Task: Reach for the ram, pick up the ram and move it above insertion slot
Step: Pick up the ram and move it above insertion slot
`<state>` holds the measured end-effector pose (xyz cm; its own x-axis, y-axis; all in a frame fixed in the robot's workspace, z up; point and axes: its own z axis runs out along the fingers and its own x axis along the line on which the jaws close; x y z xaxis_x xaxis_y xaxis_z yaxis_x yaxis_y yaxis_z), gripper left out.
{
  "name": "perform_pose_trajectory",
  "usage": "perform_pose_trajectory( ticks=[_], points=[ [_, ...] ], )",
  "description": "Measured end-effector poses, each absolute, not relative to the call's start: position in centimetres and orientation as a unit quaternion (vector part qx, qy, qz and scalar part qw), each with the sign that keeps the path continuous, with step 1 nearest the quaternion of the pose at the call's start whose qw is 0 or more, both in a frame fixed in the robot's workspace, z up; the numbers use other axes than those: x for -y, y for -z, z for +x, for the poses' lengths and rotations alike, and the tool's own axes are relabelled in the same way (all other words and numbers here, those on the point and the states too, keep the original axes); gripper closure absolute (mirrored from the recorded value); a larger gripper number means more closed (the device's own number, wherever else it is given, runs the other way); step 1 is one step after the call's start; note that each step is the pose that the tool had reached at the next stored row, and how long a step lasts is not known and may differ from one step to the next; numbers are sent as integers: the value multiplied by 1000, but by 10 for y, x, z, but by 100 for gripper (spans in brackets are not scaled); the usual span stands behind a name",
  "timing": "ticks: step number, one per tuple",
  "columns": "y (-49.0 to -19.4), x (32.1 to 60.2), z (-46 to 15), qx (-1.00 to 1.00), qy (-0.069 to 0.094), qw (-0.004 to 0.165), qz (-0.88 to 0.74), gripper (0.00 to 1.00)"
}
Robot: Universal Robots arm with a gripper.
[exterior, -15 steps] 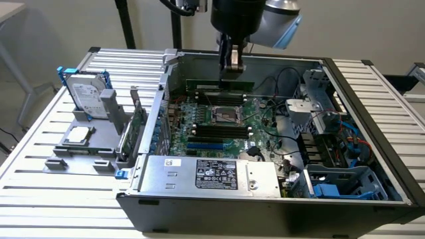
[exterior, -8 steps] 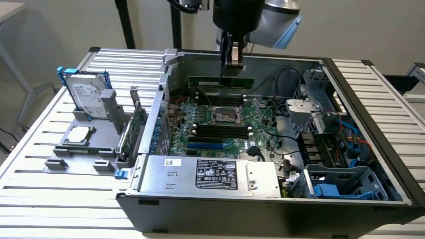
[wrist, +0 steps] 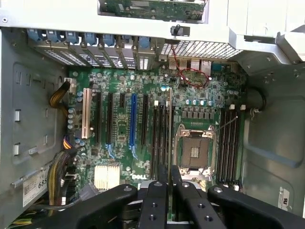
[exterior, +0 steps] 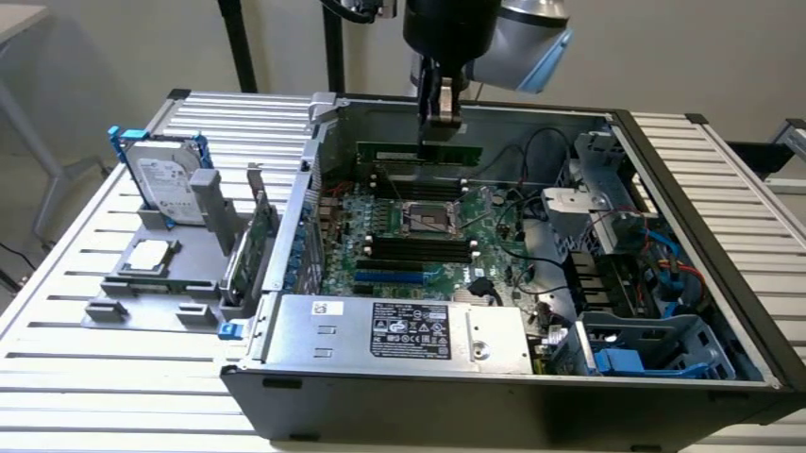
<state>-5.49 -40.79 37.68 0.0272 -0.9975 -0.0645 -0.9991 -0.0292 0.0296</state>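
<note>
The ram (exterior: 421,152), a thin green stick, hangs level inside the open computer case (exterior: 705,236), with my gripper (exterior: 440,121) shut on its top edge. It sits above the near bank of black slots (exterior: 416,176), in front of the CPU socket (exterior: 431,218). In the wrist view the ram (wrist: 170,124) shows edge-on as a thin line running out from between the black fingers (wrist: 155,200). That line runs along the black slots (wrist: 159,138) beside the CPU socket (wrist: 195,150). How far the ram is above the slots I cannot tell.
On a grey stand at the exterior view's left are a silver hard drive (exterior: 169,179) and an upright green expansion card (exterior: 260,236). The power supply (exterior: 391,330) fills the case's near side. Cables (exterior: 529,170) and a drive cage (exterior: 605,179) crowd the right side.
</note>
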Motion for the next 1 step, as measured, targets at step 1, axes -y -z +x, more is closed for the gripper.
perform_pose_trajectory(
  ticks=[1],
  points=[
    [-377, 408, -55, -697, -33, 12, -717, 86]
  ],
)
